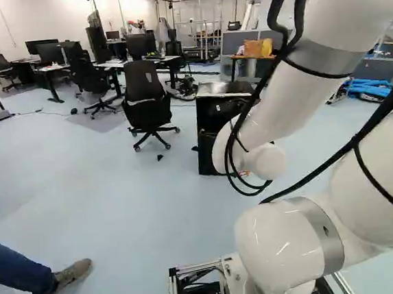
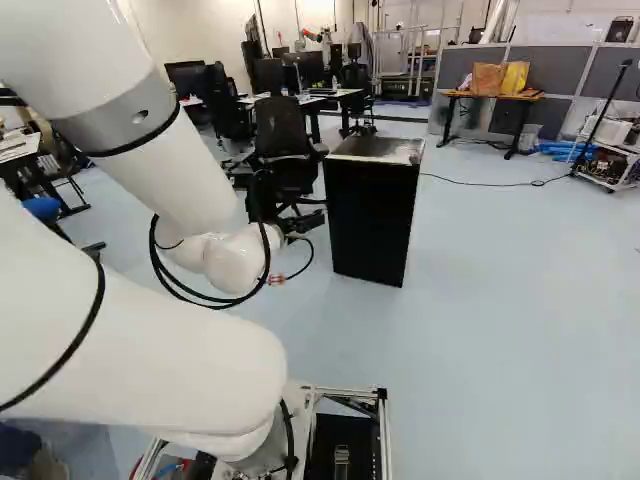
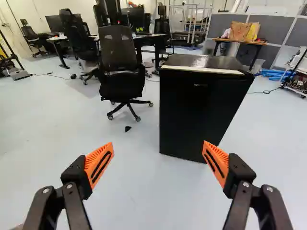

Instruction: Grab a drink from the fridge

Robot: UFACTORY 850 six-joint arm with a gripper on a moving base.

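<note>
The pale floor [image 3: 57, 124] carries almost everything here. A grey partition [image 3: 277, 36] runs by its far edge. The white arm [image 2: 130, 370] reaches out above it, towards the fridge. Back from the fridge, a desk [image 3: 149, 41] holds monitors [image 3: 132, 17]; a smaller table [image 3: 240, 43] stands before the partition.

The black fridge [image 3: 199, 112] stands upright on the floor, ahead of the gripper [image 3: 158, 143] and well apart from it, more in line with one finger than the other. Its door looks closed, and a pale strip [image 3: 201, 70] follows the front edge of its top. I can't tell where the drink is.

Beside the fridge, between it and the desk's near edge, is a black office chair [image 3: 120, 67] on wheels. A person's leg [image 1: 18, 269] comes in low at the left of the left base view.

On the table, a brown bag [image 3: 237, 30] and a yellow bag [image 3: 253, 31] sit side by side. The gripper is released, its fingers wide apart. A small black wedge [image 3: 128, 129] lies on the floor near the chair.
</note>
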